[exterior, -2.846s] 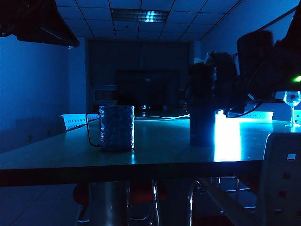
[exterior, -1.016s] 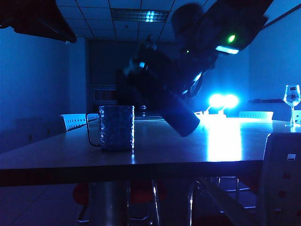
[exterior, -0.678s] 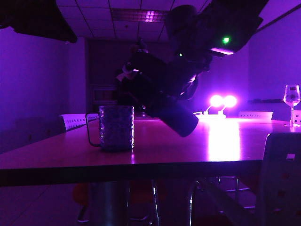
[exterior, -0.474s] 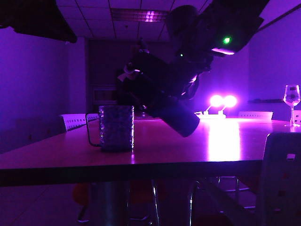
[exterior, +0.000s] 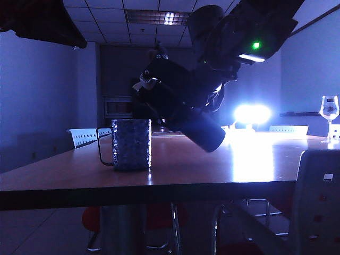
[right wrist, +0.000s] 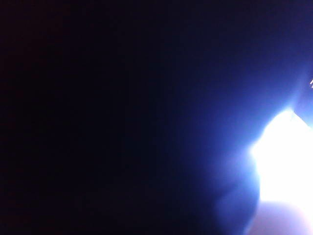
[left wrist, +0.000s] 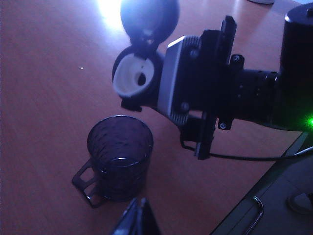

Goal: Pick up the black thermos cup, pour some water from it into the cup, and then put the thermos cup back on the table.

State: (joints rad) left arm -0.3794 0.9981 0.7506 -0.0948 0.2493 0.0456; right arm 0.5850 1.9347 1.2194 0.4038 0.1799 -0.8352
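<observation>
Dim room, strong backlight. Tabletop (exterior: 175,170): near edge runs dark across the exterior view; bare wood around the cup (exterior: 131,144), which stands back from that edge, handle toward the left. Wine glass (exterior: 330,109) far right, well apart. Right pincer (left wrist: 178,81) clenched on the black thermos cup (exterior: 188,119), held tilted in the air, mouth end above the cup, flip lid (left wrist: 149,14) open, white spout showing. Left pincer (left wrist: 138,220): tips near the cup, seemingly closed together, grasping nothing.

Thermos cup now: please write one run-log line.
right gripper: holds black thermos cup tilted, lid open | cup: below spout | left gripper: idle
</observation>
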